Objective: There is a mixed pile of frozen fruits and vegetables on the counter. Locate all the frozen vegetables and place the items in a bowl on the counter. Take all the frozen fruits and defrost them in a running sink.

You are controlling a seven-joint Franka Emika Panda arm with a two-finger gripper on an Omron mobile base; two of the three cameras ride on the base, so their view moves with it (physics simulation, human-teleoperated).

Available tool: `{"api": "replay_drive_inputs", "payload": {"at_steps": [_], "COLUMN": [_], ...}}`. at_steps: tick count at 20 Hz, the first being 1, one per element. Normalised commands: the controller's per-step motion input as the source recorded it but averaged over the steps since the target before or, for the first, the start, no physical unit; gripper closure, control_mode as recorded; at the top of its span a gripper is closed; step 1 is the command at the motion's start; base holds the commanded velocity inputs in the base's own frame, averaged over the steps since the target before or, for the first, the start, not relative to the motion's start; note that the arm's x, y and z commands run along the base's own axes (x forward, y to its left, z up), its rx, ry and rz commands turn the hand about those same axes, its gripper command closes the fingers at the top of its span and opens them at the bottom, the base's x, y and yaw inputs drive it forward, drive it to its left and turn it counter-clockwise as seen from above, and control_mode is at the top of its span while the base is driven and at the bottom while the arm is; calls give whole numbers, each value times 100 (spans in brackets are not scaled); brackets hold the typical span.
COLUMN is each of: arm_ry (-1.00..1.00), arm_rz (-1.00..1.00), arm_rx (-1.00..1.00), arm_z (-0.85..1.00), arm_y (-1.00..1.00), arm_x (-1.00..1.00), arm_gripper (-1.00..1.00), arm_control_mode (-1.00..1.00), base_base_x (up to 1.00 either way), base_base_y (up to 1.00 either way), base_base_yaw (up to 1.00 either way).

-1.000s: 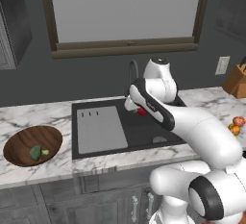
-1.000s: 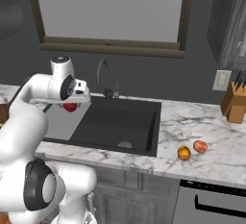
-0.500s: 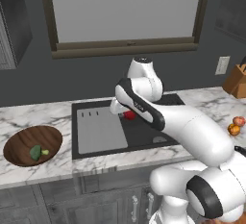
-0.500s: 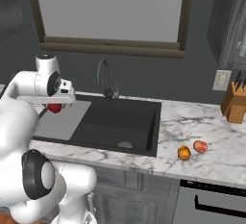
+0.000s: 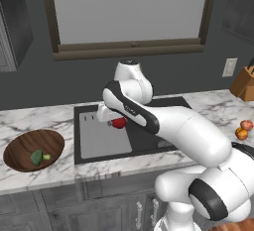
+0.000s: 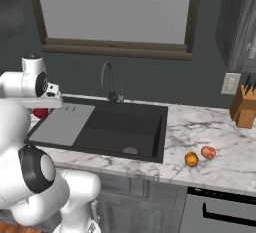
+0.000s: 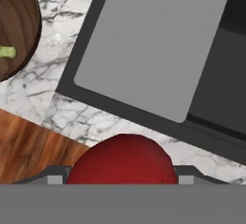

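Note:
My gripper point(image 5: 115, 122) is shut on the bright red round item point(image 5: 119, 123), one of the frozen vegetables, and holds it above the sink's pale grey ribbed panel point(image 5: 101, 137). The red item point(image 7: 122, 160) fills the bottom of the hand view. Left of the black sink point(image 6: 127, 127), the dark wooden bowl point(image 5: 22, 143) rests on the marble counter point(image 5: 42, 121) with a dark green lump point(image 5: 36, 157) and a yellow-green piece point(image 5: 46, 157) inside. Two frozen fruits, a pinkish-red one point(image 6: 208, 152) and an orange one point(image 6: 191, 159), lie on the counter right of the sink.
A dark curved faucet point(image 6: 107, 79) rises behind the basin. A wooden knife block point(image 6: 244, 108) stands at the far right by the wall. The bowl's rim point(image 7: 21, 21) curves into the upper left of the hand view, left of the panel point(image 7: 153, 45).
The arm has swung left across the sink with the red item in its grip, from over the basin to over the ribbed panel.

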Motion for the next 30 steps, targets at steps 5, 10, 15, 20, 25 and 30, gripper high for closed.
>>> {"api": "replay_drive_inputs", "payload": {"at_steps": [5,10,15,20,25,30], "arm_ry": [3,2,1,0,2,1], "arm_rz": [4,6,6,5,5,4], "arm_rx": [0,0,0,0,-1,0], "arm_z": [0,0,0,0,-19,-24], "arm_y": [58,55,56,57,55,53], "arm_x": [-3,-4,-6,-7,6,10], "arm_gripper": [100,100,100,100,100,100], "arm_control_mode": [-100,-100,-100,-100,-100,-100], "base_base_x": [0,0,0,0,0,0], "base_base_y": [0,0,0,0,0,0], "base_base_yaw": [0,0,0,0,0,0]}}
